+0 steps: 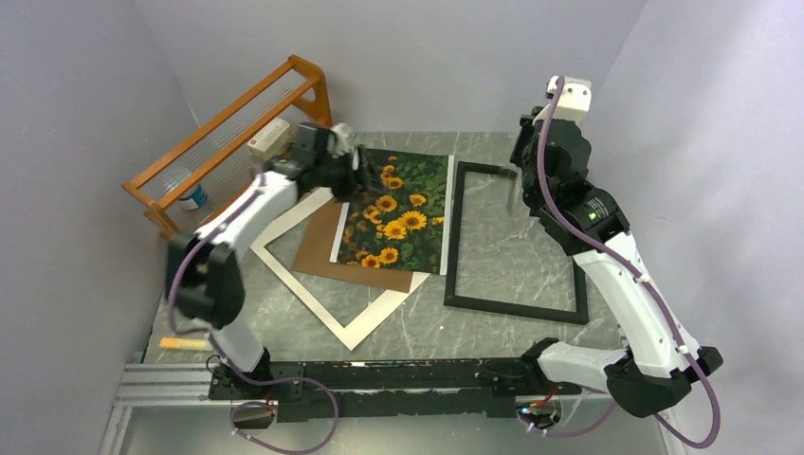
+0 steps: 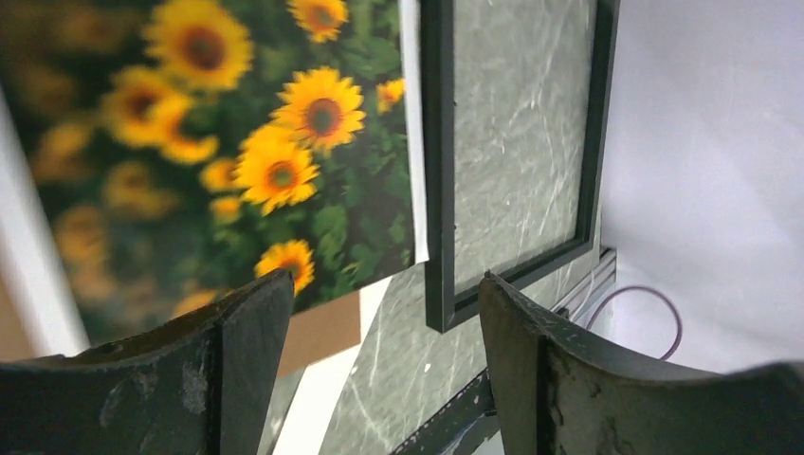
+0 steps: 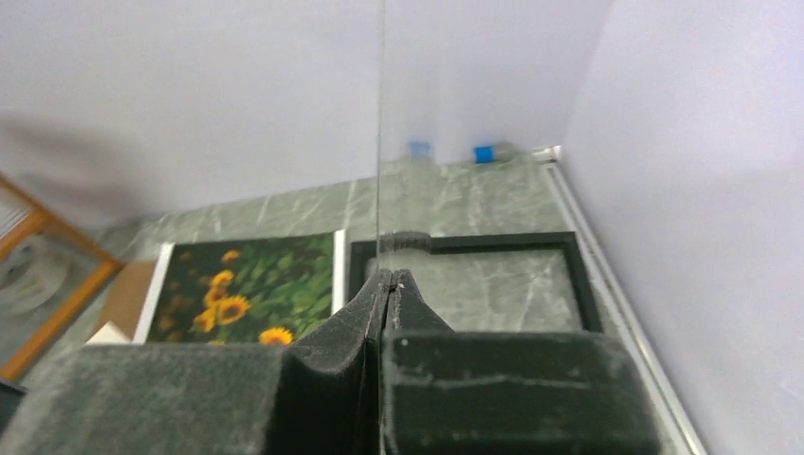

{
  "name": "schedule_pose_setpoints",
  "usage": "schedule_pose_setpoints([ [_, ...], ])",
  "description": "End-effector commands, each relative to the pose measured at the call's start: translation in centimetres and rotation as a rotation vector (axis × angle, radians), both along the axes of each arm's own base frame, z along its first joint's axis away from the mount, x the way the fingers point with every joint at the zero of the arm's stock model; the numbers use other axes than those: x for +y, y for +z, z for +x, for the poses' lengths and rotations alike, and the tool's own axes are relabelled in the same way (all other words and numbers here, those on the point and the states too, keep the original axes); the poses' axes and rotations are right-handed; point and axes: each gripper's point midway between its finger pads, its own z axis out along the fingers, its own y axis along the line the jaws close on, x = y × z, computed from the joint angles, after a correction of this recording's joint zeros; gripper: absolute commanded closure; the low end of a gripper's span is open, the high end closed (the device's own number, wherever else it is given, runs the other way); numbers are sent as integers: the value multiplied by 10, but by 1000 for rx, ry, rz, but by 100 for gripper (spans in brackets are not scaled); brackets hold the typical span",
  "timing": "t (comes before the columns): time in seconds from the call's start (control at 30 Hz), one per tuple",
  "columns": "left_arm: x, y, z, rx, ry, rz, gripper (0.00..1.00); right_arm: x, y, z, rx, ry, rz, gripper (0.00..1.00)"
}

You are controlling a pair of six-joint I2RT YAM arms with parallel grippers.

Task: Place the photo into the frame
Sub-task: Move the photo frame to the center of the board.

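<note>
The photo [image 1: 398, 209] is lying face up on the table [image 1: 284, 327], its near left part resting over the brown backing board [image 1: 322, 251] and the white mat [image 1: 365, 322]; its right edge is lying just beside the left rail of the frame [image 1: 515, 309], which is lying flat to the right with bare table being seen through its opening. The left gripper [image 2: 384, 284] is being held well above the photo's far left corner, its jaws standing apart with nothing between them. The right gripper [image 3: 387, 280] is being held raised over the frame's far edge, its jaws pressed together on what appears to be a thin clear pane [image 3: 382, 142], seen edge-on and rising upright from the fingers.

The step in hand is judged to be the taking of the photo by the left gripper. Since the print is thin and is lying flat, the grip is best being taken at the very edge, one finger being worked under the corner and only a narrow strip being pinched, so that the paper is not being creased; the lift is best being kept low and slow, so that the board and mat beneath are not being dragged along. The print is then best being carried right, squared to the black rails, and lowered flat inside the opening; the pane is best being kept well apart from that path.
</note>
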Motion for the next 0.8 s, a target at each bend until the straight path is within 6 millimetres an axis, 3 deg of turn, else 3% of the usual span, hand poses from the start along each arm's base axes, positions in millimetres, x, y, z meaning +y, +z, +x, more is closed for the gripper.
schedule_pose_setpoints([
  [0.0, -99, 5, 17, -142, -214, -83, 26, -45, 32, -10, -110, -222, -10, 100],
  [0.1, -147, -27, 30, -117, -267, -37, 34, -59, 32, -14, -112, -291, -27, 100],
  [0.13, -159, -55, 32, -76, -267, 11, 38, -63, 30, -15, -110, -311, -32, 100],
  [0.27, -194, -101, 39, -35, -260, 92, 45, -75, 24, -23, -108, -352, -21, 100],
  [0.37, -208, -123, 44, -4, -248, 100, 43, -79, 18, -30, -100, -352, 4, 100],
  [0.53, -231, -139, 37, 3, -288, 93, 46, -83, 3, -35, -60, -352, -5, 100],
  [0.77, -228, -169, 26, 45, -241, 237, 51, -86, -8, -40, -42, -343, 1, 100],
])
